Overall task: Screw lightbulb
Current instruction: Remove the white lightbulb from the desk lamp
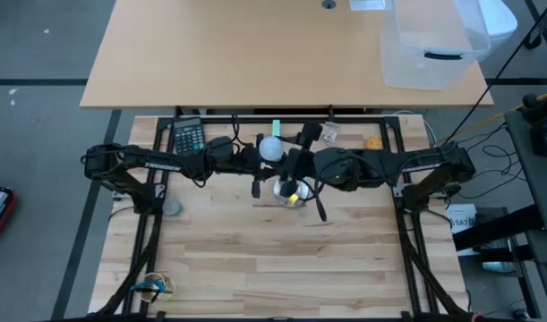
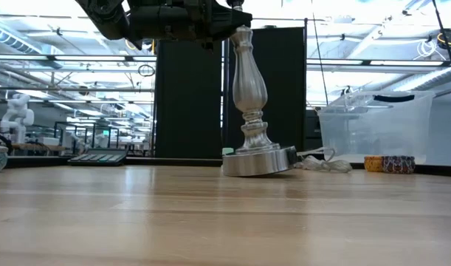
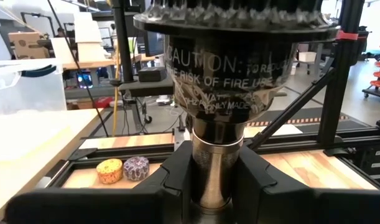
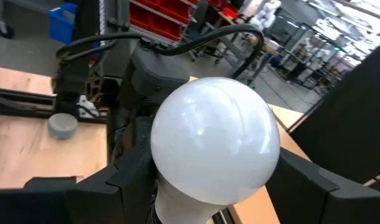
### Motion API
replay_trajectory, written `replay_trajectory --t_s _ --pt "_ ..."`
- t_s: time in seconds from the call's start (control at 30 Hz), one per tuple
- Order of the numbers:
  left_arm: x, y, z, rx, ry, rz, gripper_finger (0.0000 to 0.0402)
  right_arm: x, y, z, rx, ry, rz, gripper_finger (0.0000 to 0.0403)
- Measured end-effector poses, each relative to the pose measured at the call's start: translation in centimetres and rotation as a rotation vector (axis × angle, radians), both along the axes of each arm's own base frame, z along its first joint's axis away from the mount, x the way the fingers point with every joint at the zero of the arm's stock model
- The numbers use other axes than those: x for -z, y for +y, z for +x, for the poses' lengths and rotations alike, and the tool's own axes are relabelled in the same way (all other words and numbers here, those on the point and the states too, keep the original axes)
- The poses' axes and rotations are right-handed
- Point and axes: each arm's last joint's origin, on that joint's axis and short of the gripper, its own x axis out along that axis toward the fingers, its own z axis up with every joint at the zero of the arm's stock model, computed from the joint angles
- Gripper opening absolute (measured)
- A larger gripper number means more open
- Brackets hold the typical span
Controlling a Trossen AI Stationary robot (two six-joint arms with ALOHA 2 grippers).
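A silver lamp stand [image 2: 251, 103] rests on its round base [image 2: 258, 162] at the table's middle. My left gripper [image 3: 213, 168] reaches in level from the left and is shut on the stand just under its black socket [image 3: 233, 68]. Over the stand's top is the white lightbulb [image 1: 270, 148], with my right gripper [image 4: 211, 180] part open around it from the right. The bulb's screw base is hidden. I cannot tell whether it sits in the socket. My left gripper pinches the stand's silver neck [image 3: 217, 155], just below the socket, between its two fingers [image 3: 177, 177]. They come level from the table's left and lie across the upright stand, whose base stays on the table. My right gripper has the lower sides of the bulb's globe [image 4: 168, 180] between its two fingers [image 4: 124, 174]. It comes from the table's right, slanting slightly down. The globe stands up above the fingers.
A calculator [image 1: 188, 136] lies at the far left. Small round tins [image 1: 373, 141] sit at the far right. A clear plastic bin [image 1: 430, 45] stands on the table behind. A grey disc [image 1: 172, 207] lies at the left, and the lamp's cable [image 2: 321, 159] trails right.
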Motion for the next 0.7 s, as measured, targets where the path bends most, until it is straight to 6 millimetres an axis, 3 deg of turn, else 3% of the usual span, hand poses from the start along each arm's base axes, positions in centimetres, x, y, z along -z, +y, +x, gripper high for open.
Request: replay_trajectory --t_s 0.7 --pt "0.0 -0.1 0.1 0.035 0.009 -0.011 0.0074 -1.0 -2.9 -2.0 -0.217 0.105 0.027 0.0247"
